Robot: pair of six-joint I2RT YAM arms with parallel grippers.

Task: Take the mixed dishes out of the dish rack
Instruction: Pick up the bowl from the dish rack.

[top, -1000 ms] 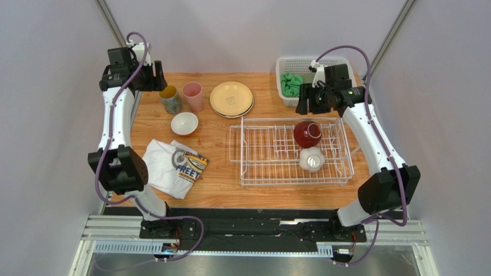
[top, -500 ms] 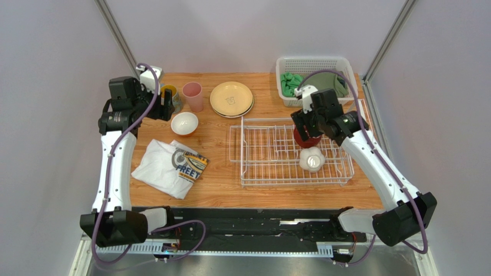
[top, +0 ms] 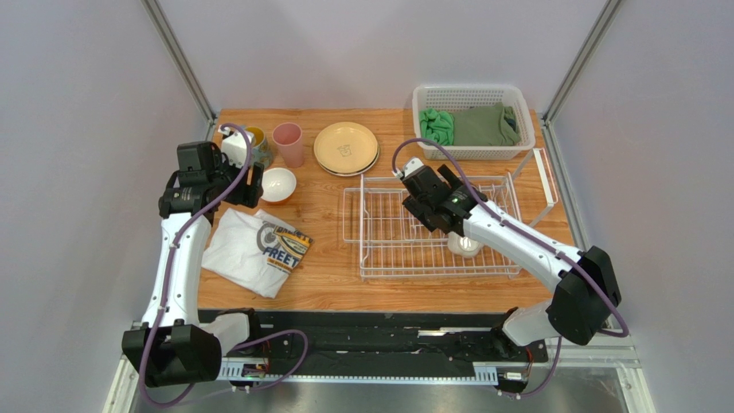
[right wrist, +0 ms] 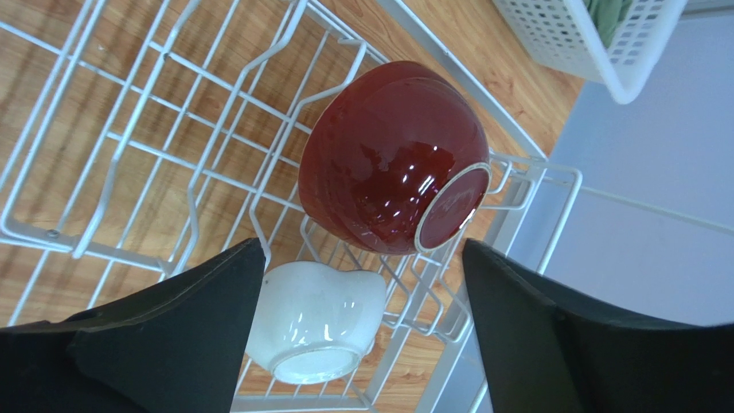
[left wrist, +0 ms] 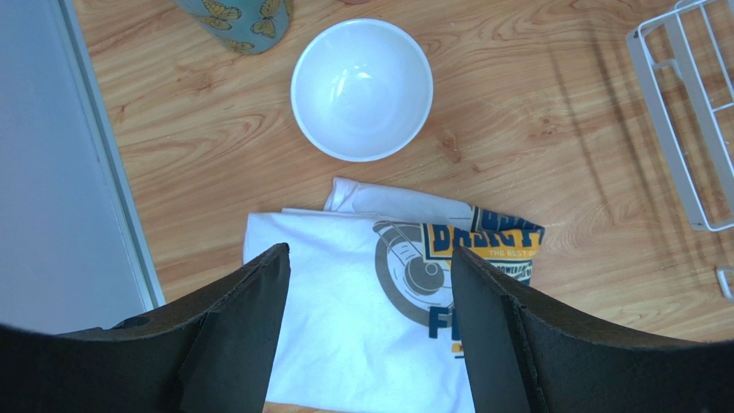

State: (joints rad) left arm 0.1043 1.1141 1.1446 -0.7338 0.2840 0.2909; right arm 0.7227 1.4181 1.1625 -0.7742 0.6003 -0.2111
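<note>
The white wire dish rack [top: 379, 185] stands right of the table's middle. In it a dark red bowl [right wrist: 383, 168] lies tipped on its side, with a small white bowl [right wrist: 314, 323] upside down beside it [top: 466, 245]. My right gripper [top: 446, 217] hovers open over them [right wrist: 362, 249], touching neither, and hides the red bowl in the top view. My left gripper [top: 245, 185] is open and empty [left wrist: 369, 254] above a bowl that is white inside [left wrist: 362, 89]. That bowl [top: 276, 184], a butterfly mug [top: 256, 146], a pink cup [top: 289, 144] and tan plates [top: 345, 148] stand on the table.
A printed white T-shirt [top: 258, 249] lies at the near left, under my left fingers [left wrist: 379, 318]. A white perforated basket [top: 469, 90] with green cloths [top: 437, 126] stands at the back right. A grey rail [left wrist: 95, 172] borders the table's left edge.
My right arm swung from the basket down over the rack's bowls. My left arm came nearer from the back corner to above the white-inside bowl and T-shirt.
</note>
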